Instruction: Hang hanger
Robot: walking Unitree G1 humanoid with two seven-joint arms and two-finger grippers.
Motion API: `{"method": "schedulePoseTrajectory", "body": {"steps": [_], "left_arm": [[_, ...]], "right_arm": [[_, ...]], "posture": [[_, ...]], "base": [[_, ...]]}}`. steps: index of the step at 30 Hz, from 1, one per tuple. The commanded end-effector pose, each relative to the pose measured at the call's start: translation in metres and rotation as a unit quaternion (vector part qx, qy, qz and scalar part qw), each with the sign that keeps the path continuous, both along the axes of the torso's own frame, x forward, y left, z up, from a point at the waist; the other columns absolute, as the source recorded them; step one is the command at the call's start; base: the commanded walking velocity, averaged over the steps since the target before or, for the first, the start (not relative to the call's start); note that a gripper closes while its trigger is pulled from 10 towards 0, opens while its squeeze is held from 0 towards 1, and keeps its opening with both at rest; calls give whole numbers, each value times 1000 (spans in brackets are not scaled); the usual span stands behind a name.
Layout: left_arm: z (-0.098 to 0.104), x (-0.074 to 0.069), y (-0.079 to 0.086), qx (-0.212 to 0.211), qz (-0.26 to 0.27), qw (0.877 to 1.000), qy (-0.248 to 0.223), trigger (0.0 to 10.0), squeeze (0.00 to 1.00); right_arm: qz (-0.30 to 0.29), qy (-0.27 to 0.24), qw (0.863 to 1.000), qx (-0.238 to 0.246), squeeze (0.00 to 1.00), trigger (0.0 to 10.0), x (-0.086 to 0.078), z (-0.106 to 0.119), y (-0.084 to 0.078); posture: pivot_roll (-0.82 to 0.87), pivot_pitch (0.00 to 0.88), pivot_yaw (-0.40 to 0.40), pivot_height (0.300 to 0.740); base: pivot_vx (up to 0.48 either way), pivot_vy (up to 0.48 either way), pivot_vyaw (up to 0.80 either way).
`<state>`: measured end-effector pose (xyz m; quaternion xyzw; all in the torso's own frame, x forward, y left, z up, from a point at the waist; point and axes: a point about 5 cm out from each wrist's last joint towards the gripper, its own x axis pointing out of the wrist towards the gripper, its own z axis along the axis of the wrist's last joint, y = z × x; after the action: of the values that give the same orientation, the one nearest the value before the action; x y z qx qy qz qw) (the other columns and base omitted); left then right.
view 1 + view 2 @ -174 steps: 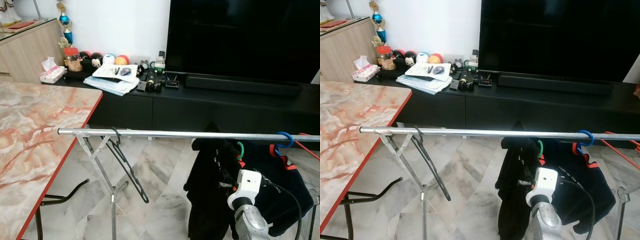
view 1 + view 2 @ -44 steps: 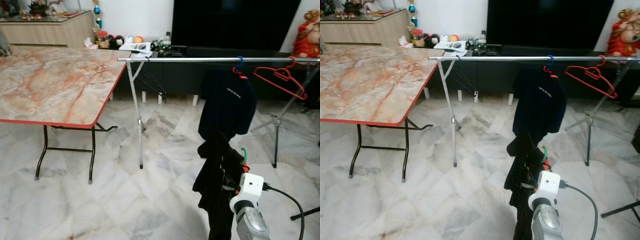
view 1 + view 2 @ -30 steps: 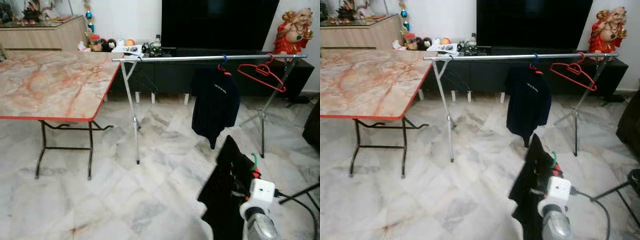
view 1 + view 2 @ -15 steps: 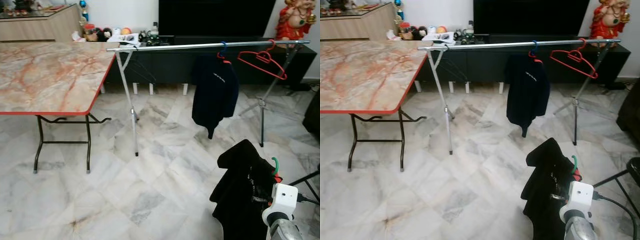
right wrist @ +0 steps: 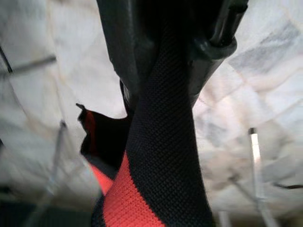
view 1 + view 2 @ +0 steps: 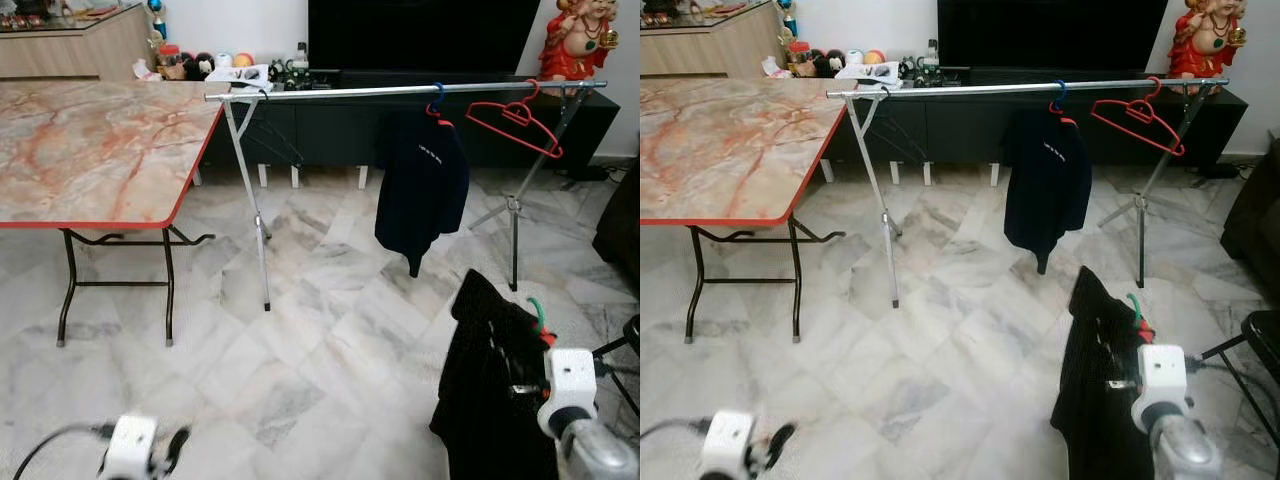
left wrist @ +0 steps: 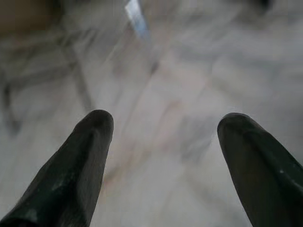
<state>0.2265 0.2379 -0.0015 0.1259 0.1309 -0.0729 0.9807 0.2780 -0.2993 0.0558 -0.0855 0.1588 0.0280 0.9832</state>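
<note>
A silver clothes rail (image 6: 330,92) crosses the room on folding legs, some way ahead of me. From it hang a black shirt (image 6: 420,185) on a blue hanger and a bare red hanger (image 6: 515,118). Low on my right, my right gripper (image 5: 165,56) is shut on a black garment (image 6: 490,390) with red trim. A green hanger hook (image 6: 536,309) pokes out at the garment's top. My left gripper (image 7: 163,127) is open over the marble floor, with its white wrist (image 6: 130,448) at the bottom left.
A marble-topped table (image 6: 90,140) with a red edge and black legs stands on the left. A black TV console (image 6: 340,125) with clutter runs behind the rail. A dark seat (image 6: 625,225) and a black stand leg (image 6: 615,355) are at the right edge.
The view has backed away from the rail over the last seconds. My left wrist has risen into view at the bottom left. The right arm holds the garment a little higher.
</note>
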Motion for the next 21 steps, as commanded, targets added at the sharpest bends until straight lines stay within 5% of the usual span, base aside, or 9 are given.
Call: {"method": "schedulePoseTrajectory", "body": {"steps": [1, 8, 16, 21], "left_arm": [[8, 3, -10, 21, -69, 997, -8, 10000, 0], [29, 11, -31, 38, -183, 982, -15, 10000, 0], [44, 21, -49, 42, -255, 966, -8, 10000, 0], [58, 22, -64, 48, -333, 942, 8, 10000, 0]], "right_arm": [[61, -4, 998, -30, 0, 10000, 4, 14, 2], [192, 40, 979, -50, 0, 10000, -7, 17, 18], [279, 92, 954, -54, 0, 10000, -20, 5, 37], [378, 94, 919, -52, 0, 10000, -19, 14, 66]], "posture": [[41, 89, -8, 740], [40, 105, -6, 740], [13, 117, 16, 740], [38, 109, 1, 740]], "base": [[0, 0, 0], [0, 0, 0], [0, 0, 0], [0, 0, 0]]}}
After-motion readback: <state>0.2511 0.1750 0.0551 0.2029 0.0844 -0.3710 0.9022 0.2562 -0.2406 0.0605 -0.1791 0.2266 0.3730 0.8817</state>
